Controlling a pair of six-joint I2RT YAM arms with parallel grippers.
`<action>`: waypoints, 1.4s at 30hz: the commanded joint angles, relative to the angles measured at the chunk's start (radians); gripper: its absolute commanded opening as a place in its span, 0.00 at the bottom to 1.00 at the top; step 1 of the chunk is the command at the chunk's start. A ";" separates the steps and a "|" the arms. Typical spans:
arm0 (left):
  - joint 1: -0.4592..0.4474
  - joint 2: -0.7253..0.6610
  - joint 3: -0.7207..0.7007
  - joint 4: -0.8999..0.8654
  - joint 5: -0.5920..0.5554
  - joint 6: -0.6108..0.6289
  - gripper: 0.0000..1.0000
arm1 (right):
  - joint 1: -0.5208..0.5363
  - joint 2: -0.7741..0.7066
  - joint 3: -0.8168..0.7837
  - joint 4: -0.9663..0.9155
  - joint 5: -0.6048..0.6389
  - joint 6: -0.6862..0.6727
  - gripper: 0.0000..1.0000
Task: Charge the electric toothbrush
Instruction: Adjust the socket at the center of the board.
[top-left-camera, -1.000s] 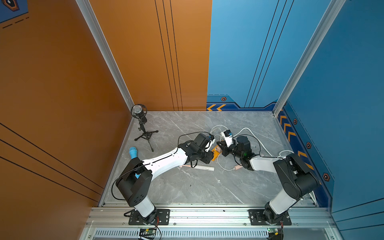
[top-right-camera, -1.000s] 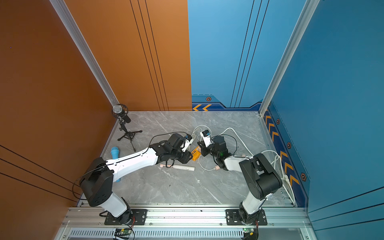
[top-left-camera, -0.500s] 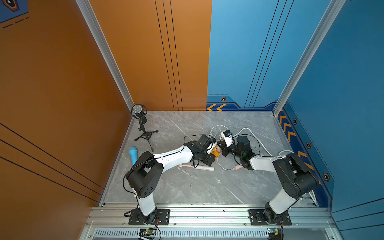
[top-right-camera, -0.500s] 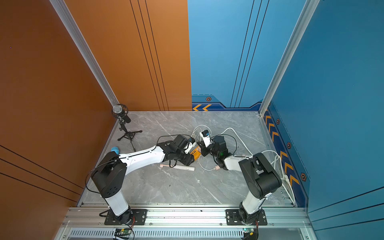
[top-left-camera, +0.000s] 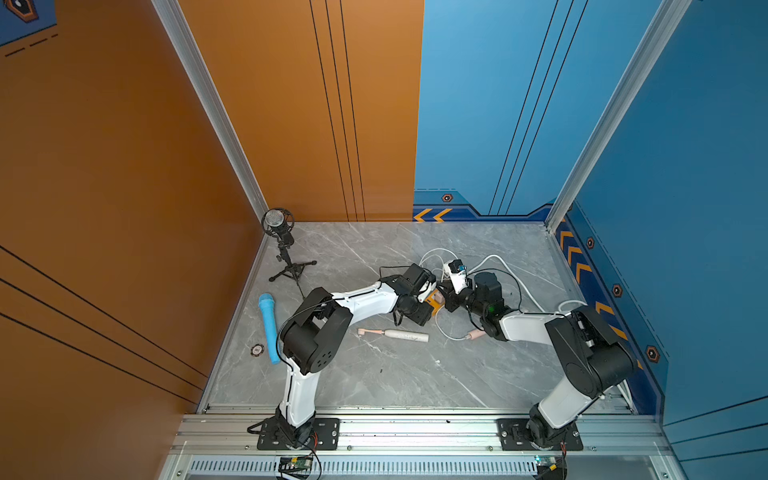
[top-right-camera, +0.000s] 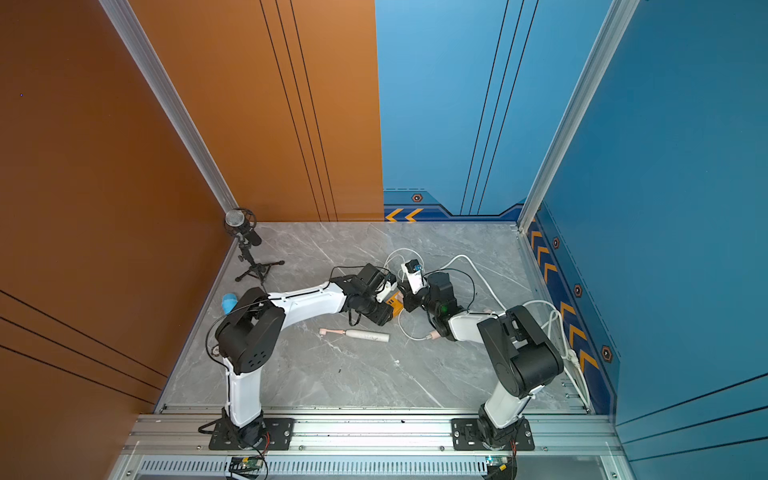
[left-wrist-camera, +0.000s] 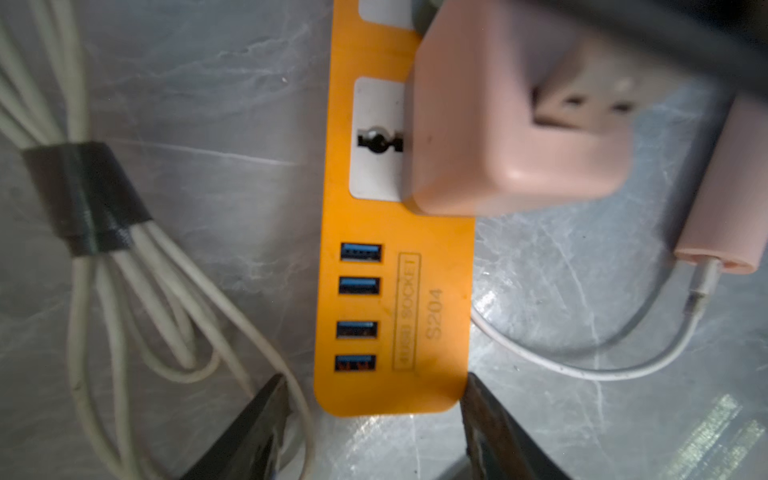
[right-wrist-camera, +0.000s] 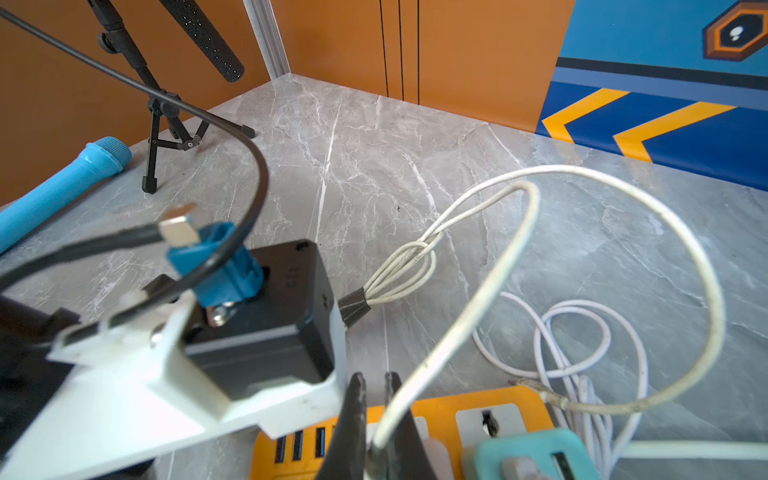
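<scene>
The electric toothbrush (top-left-camera: 392, 334) (top-right-camera: 355, 334), white with a pink head, lies flat on the marble table, with no gripper on it. Behind it is an orange power strip (top-left-camera: 437, 300) (left-wrist-camera: 395, 316) with a pink adapter (left-wrist-camera: 519, 124) in one socket. A pink charger end (top-left-camera: 473, 334) (left-wrist-camera: 719, 232) on a thin white lead lies beside it. My left gripper (top-left-camera: 430, 306) (left-wrist-camera: 374, 378) is open, its fingers astride the strip's USB end. My right gripper (top-left-camera: 448, 301) (right-wrist-camera: 374, 380) is over the adapter, shut on a thick white cable (right-wrist-camera: 478, 291).
A black microphone on a tripod (top-left-camera: 278, 226) stands in the back left corner. Nearby lie a blue microphone (top-left-camera: 268, 328) and a small round disc (top-left-camera: 257, 350). White cable loops (top-left-camera: 498, 266) lie behind the strip, and one taped bundle (left-wrist-camera: 83, 195) lies beside it. More cable (top-right-camera: 569, 353) runs along the right wall.
My left gripper has opened wider over the strip's end. The left arm's elbow has swung to the right and forward, away from its base. The right arm has stayed put.
</scene>
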 joint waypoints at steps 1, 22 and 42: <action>0.010 0.030 0.032 -0.003 0.012 0.052 0.67 | 0.009 0.023 -0.025 0.001 0.003 -0.002 0.00; 0.035 0.130 0.176 0.005 0.130 0.177 0.78 | 0.003 0.043 -0.038 0.024 0.008 0.022 0.00; 0.043 0.047 0.025 0.224 0.114 0.160 0.71 | -0.063 0.034 -0.031 0.019 -0.033 0.075 0.00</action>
